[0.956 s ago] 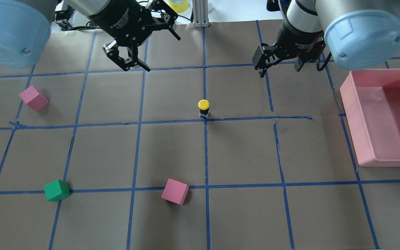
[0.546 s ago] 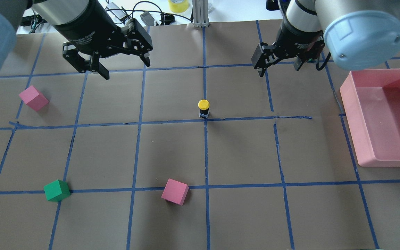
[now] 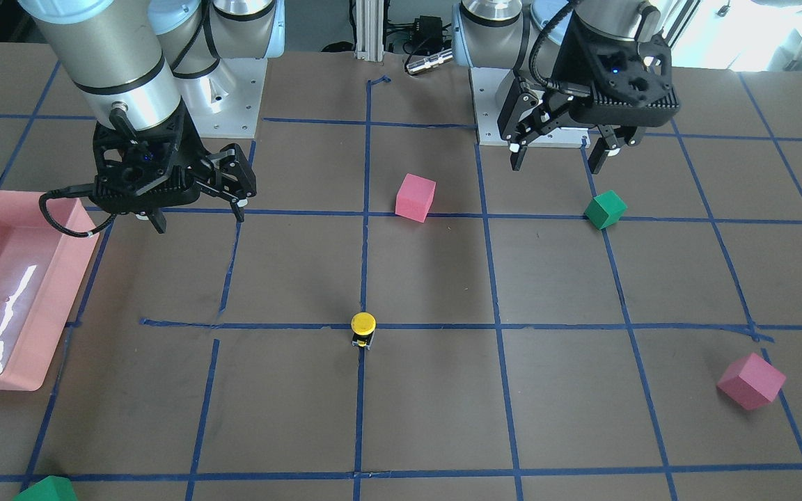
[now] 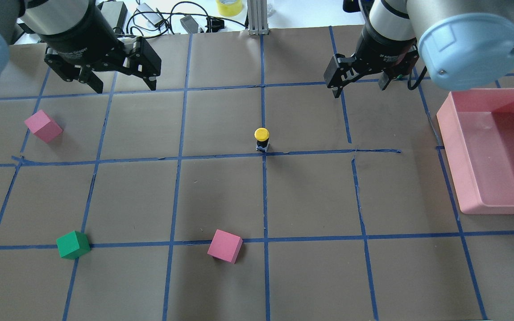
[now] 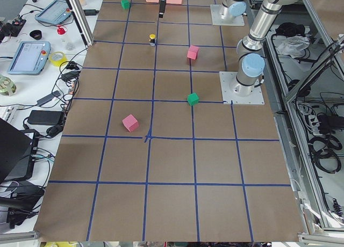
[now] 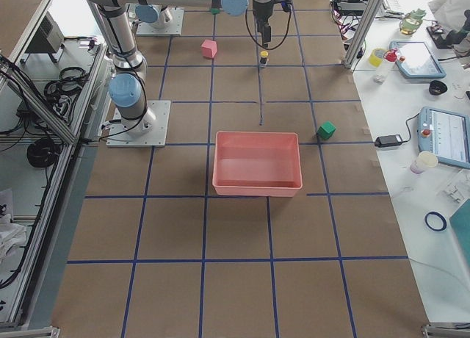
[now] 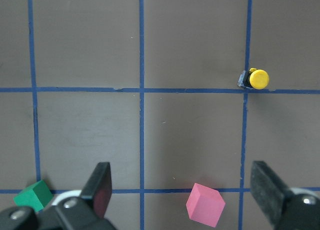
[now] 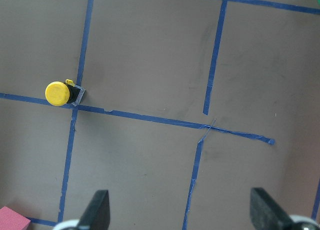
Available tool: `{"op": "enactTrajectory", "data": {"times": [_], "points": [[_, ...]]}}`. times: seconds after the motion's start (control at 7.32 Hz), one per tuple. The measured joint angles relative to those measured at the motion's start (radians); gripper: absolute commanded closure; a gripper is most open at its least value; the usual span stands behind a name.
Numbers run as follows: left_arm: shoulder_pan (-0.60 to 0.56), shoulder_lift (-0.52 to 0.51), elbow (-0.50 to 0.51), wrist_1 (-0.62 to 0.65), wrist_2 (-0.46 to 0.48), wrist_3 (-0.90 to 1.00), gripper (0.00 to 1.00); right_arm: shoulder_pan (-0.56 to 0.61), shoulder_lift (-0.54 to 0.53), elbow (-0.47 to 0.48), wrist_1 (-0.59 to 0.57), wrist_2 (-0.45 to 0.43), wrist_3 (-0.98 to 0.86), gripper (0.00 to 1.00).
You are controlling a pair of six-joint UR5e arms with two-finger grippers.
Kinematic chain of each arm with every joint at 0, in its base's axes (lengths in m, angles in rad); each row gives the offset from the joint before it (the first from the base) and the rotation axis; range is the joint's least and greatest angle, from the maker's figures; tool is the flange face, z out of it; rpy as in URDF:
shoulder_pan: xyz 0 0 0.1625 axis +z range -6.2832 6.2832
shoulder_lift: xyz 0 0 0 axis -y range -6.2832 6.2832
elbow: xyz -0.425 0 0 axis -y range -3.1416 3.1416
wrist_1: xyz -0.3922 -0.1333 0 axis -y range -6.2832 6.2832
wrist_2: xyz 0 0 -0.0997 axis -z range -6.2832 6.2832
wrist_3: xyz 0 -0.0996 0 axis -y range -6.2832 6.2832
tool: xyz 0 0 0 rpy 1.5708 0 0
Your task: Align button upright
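The button (image 4: pixel 261 138) has a round yellow cap, a black body and a grey base. It stands upright, cap on top, at a crossing of blue tape lines mid-table, and also shows in the front view (image 3: pixel 363 328), left wrist view (image 7: pixel 257 78) and right wrist view (image 8: pixel 60 93). My left gripper (image 4: pixel 123 82) is open and empty, hovering far back-left of the button. My right gripper (image 4: pixel 359 89) is open and empty, hovering back-right of it. Neither touches the button.
A pink tray (image 4: pixel 449 120) stands at the right edge. One pink cube (image 4: pixel 43 126) lies at the left and another (image 4: pixel 225 246) near the front centre. A green cube (image 4: pixel 73 244) lies front left. Cables and a tape roll lie past the far edge.
My left arm has swung leftward along the far side of the table, its gripper still open. The right gripper and the button have stayed put.
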Motion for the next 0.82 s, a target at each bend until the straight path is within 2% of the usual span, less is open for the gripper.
{"op": "enactTrajectory", "data": {"times": [0.82], "points": [[0.019,0.002,-0.054,0.003,-0.001,0.041,0.00,0.000,0.007,0.002,-0.002,-0.001,0.007,0.00]]}}
